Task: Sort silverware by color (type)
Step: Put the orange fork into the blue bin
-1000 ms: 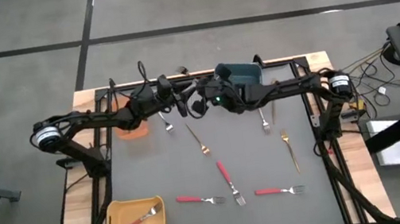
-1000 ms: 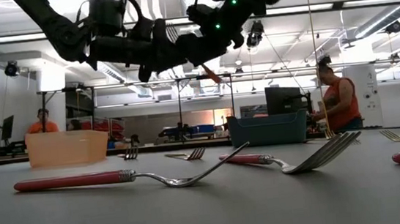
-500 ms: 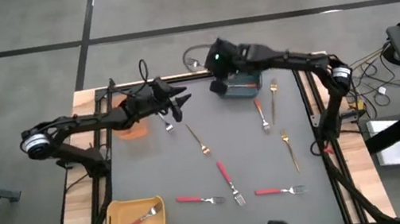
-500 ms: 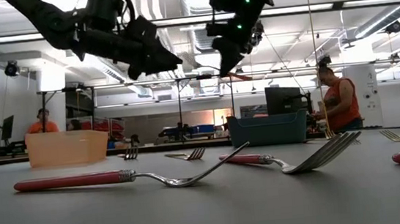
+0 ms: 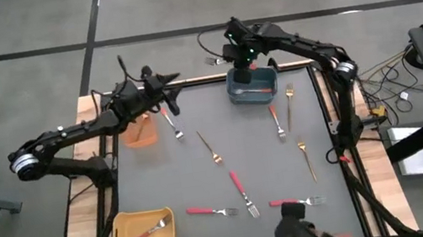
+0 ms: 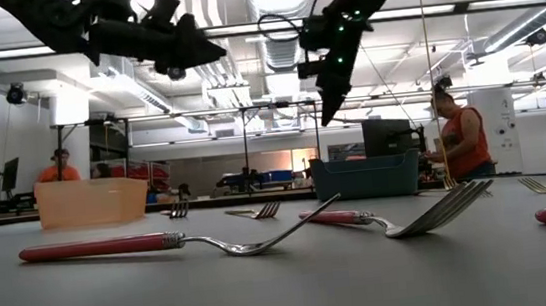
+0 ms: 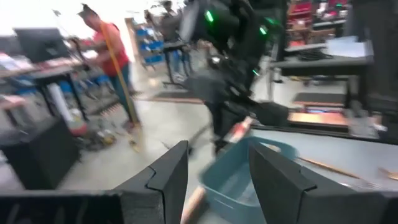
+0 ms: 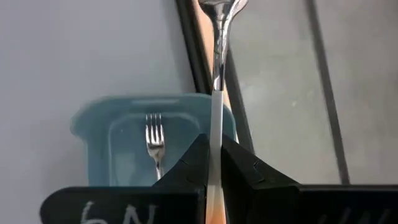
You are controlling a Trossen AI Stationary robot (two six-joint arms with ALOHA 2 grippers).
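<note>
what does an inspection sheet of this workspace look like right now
surface: grey mat on a wooden table, forks scattered on it.
job's things: right gripper is shut on an orange-handled fork above the blue bin, which holds one fork; one red-handled fork in the yellow bin; four red-handled forks and gold forks loose on the mat.
also for the job: orange bin at the far left.
grippers: left gripper open, empty, raised near the orange bin.
cables: wires beside the table's right edge.
surroundings: two people at benches behind.
</note>
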